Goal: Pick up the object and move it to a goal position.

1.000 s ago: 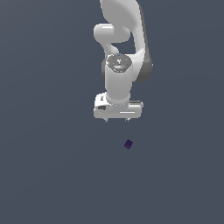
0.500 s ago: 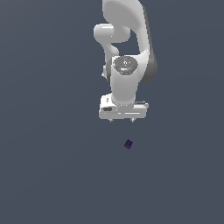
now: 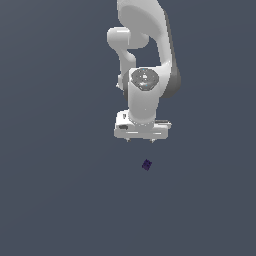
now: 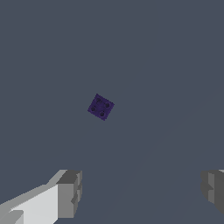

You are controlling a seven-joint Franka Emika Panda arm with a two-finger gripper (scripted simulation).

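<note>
white Panda gripper fingers spread wide, empty, hovering above grey floor, dark purple cube with 4 dimples apart below it

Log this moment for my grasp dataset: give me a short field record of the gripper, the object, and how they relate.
gripper: white parallel gripper, pointing down, fingers spread wide apart, holding nothing
object: tiny dark purple block with four dark dots on its top face, lying on the grey floor, turned at an angle to the fingers
relation: block lies apart from the gripper, not between the fingers, no contact
task stage: not yet picked up
goal marker: none visible in either view
</note>
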